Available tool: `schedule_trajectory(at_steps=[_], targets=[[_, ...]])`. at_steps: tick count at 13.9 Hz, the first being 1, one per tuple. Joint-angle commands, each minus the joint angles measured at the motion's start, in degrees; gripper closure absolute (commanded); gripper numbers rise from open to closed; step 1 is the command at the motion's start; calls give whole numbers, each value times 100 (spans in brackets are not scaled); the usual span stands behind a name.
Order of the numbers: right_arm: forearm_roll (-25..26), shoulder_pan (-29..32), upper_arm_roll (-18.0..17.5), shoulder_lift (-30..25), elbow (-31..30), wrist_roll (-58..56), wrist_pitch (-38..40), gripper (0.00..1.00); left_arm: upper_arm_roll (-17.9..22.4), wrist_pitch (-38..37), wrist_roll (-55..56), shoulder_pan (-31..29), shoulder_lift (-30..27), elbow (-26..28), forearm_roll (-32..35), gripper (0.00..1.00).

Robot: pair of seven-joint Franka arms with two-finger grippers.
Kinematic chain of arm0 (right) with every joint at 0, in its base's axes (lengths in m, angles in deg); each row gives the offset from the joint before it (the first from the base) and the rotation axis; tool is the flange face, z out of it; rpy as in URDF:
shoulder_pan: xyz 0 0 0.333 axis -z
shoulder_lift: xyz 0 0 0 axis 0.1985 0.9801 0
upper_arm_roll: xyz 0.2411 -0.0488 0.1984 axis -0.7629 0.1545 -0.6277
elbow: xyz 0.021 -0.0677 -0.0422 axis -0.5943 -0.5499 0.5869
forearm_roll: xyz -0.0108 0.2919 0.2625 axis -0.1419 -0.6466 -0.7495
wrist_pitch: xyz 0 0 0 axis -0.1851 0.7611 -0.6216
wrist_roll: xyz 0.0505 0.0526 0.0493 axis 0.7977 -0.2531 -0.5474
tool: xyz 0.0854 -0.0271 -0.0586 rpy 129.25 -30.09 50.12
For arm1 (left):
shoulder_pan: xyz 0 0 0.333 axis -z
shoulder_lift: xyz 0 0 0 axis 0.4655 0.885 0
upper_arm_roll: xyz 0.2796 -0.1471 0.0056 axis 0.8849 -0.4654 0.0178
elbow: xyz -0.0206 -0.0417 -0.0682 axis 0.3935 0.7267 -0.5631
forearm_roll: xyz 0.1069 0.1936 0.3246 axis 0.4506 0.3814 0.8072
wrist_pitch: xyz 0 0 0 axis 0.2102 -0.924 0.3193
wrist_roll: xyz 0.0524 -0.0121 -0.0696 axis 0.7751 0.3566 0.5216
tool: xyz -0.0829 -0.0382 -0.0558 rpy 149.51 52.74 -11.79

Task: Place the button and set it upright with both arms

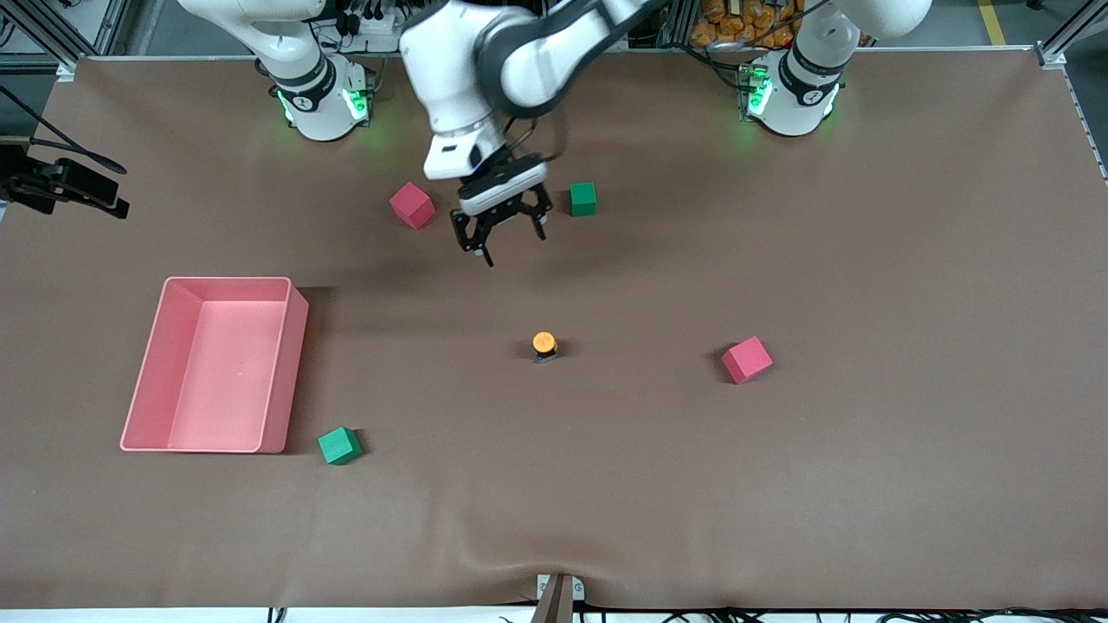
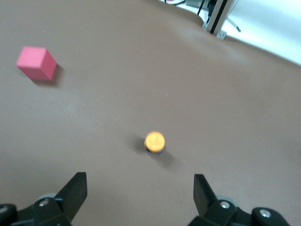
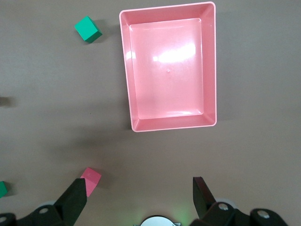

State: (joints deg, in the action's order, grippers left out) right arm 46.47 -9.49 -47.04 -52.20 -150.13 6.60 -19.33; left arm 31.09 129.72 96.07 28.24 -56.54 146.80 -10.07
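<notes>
The button (image 1: 544, 344) stands on the brown mat near the table's middle, orange cap up, and nothing touches it. It also shows in the left wrist view (image 2: 154, 141). My left gripper (image 1: 502, 227) hangs open and empty above the mat, between a pink cube (image 1: 411, 205) and a green cube (image 1: 582, 198), closer to the robots' bases than the button. In the left wrist view the left gripper (image 2: 140, 195) has its fingers spread wide, with the button ahead of them. My right gripper (image 3: 139, 197) is open and empty, high over its own base, and at the left edge of the front view.
A pink bin (image 1: 279, 372) sits toward the right arm's end, also in the right wrist view (image 3: 210, 66). A green cube (image 1: 339, 446) lies beside the bin's near corner. Another pink cube (image 1: 746, 359) lies toward the left arm's end, level with the button.
</notes>
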Motion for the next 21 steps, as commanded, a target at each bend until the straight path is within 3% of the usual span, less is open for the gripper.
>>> schedule_trajectory(at_steps=[1, 8, 12, 16, 18, 21], targets=[[-21, 103, -75, -76, -47, -85, 25, 0, -68, -223, -1165, -761, -877, 305, -937, 0], [-21, 103, -66, -76, -56, -85, 25, 0, -77, -1092, -3213, -2502, -2135, 305, -2187, 0], [-21, 103, -66, -76, -56, -85, 25, 0, -77, -1674, -5761, -3618, -2680, 296, -2706, 0], [-21, 103, -66, -76, -56, -85, 25, 0, -85, -2322, -6090, -4296, -2927, 296, -2716, 0], [-21, 103, -75, -76, -56, -85, 25, 0, -85, -2438, -6974, -4560, -2936, 287, -2707, 0], [-21, 94, -75, -76, -56, -85, 25, 0, -77, -2535, -7399, -4964, -2919, 279, -2733, 0]])
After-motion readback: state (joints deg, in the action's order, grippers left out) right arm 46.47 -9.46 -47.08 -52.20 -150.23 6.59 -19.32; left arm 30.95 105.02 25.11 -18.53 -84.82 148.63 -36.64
